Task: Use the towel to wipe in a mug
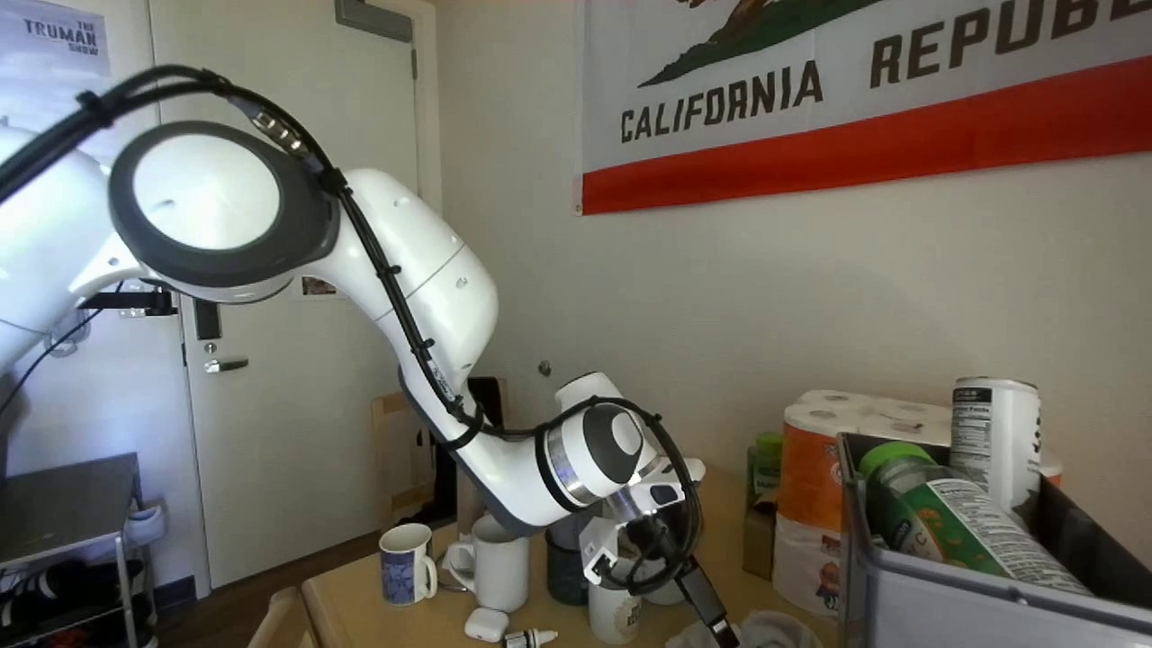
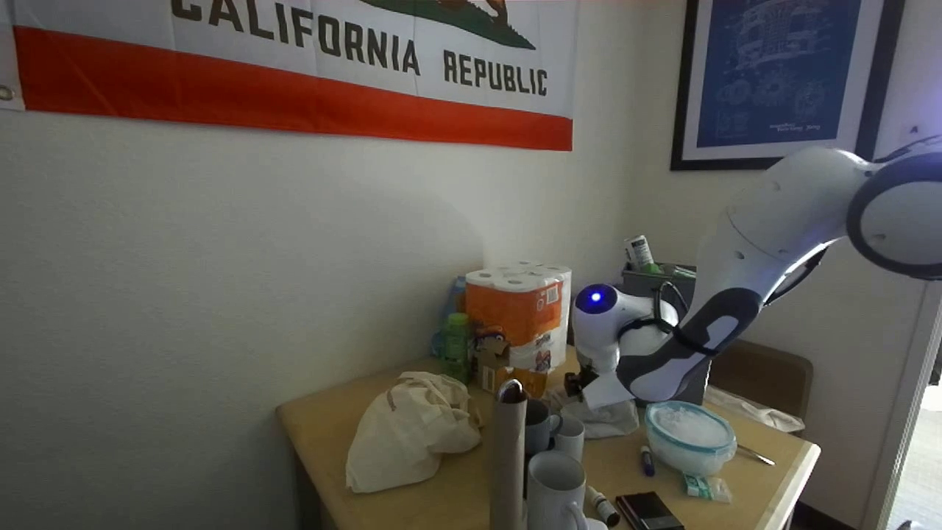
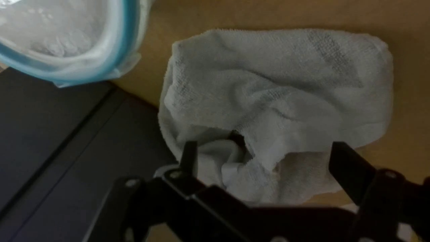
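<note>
The crumpled grey-white towel [image 3: 275, 87] lies on the table in the wrist view. It also shows in both exterior views [image 1: 781, 628] [image 2: 602, 421]. My gripper [image 3: 263, 154] is open, with its two fingers spread over the towel's near part and nothing held between them. In an exterior view its fingertip [image 1: 725, 634] points down at the towel; whether it touches the cloth I cannot tell. A white mug [image 1: 500, 565], a blue-patterned mug [image 1: 405, 565] and a dark mug [image 1: 566, 565] stand upright on the table. The white mug [image 2: 556, 482] and dark mug [image 2: 537, 427] also show here.
A grey bin [image 1: 981, 598] with bottles and a can stands beside the towel. A blue-rimmed container [image 2: 692, 442] sits near it, also in the wrist view [image 3: 126, 37]. A roll pack [image 2: 515, 316], a white bag [image 2: 412, 434] and a tall tube [image 2: 508, 460] are on the table.
</note>
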`<move>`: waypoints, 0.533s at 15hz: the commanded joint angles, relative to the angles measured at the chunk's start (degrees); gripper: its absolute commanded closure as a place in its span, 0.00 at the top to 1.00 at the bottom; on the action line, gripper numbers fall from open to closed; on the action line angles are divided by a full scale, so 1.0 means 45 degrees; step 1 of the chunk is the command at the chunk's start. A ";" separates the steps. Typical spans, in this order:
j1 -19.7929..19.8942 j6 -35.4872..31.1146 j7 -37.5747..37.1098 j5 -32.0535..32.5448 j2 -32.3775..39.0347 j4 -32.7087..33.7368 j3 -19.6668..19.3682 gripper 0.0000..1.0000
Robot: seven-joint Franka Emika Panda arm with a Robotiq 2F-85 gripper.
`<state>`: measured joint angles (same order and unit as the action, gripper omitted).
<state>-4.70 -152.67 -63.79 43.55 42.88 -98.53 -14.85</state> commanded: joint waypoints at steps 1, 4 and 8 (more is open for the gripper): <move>-0.0200 -0.0285 -0.0374 -0.0445 0.1406 0.1293 -0.0626 1.00; -0.0219 -0.0334 -0.0439 -0.1146 0.2184 0.1801 -0.0898 1.00; -0.0432 -0.0552 -0.0354 -0.2158 0.2853 0.2136 -0.1347 0.58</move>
<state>-5.17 -153.79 -64.51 36.61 53.38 -90.72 -18.59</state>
